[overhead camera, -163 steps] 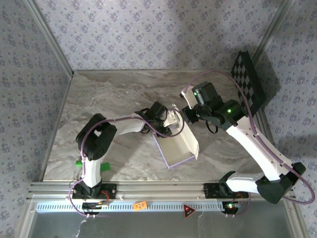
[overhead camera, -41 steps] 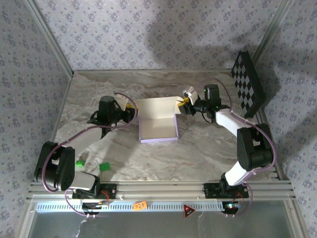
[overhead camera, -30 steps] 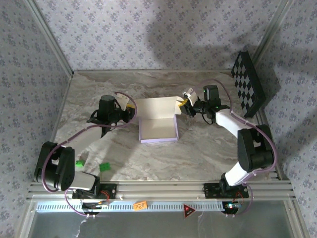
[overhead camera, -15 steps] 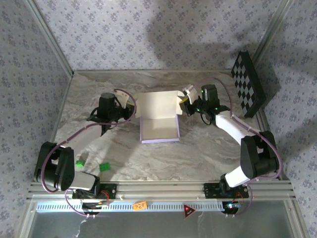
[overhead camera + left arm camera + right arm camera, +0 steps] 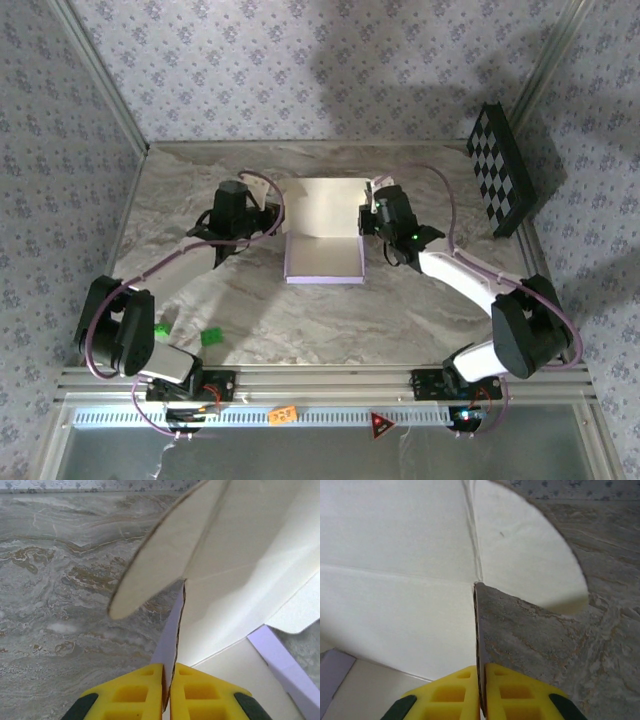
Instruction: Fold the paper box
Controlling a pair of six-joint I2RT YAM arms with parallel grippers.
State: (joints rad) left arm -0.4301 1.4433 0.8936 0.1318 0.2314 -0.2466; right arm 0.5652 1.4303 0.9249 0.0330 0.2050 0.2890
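On the counter: the paper box lies near the middle, its lavender tray flat and its cream-white lid panel raised along the far edge.
Change from half a second ago: both arms have come inward and now sit tighter against the lid's two sides; the lid panel looks narrower and squarer, while the tray has kept its place.
Left tool: closed on the tray's left side wall; in the left wrist view the yellow fingers pinch the card edge-on, with the rounded flap of the box rising ahead.
Right tool: closed on the tray's right side wall; in the right wrist view its fingers clamp the thin edge of the box, the cream panel lying to the left.
Hidden or unclear: from above, both arms' wrists cover the grip points, and the wrist views crop the tray to a lavender corner.
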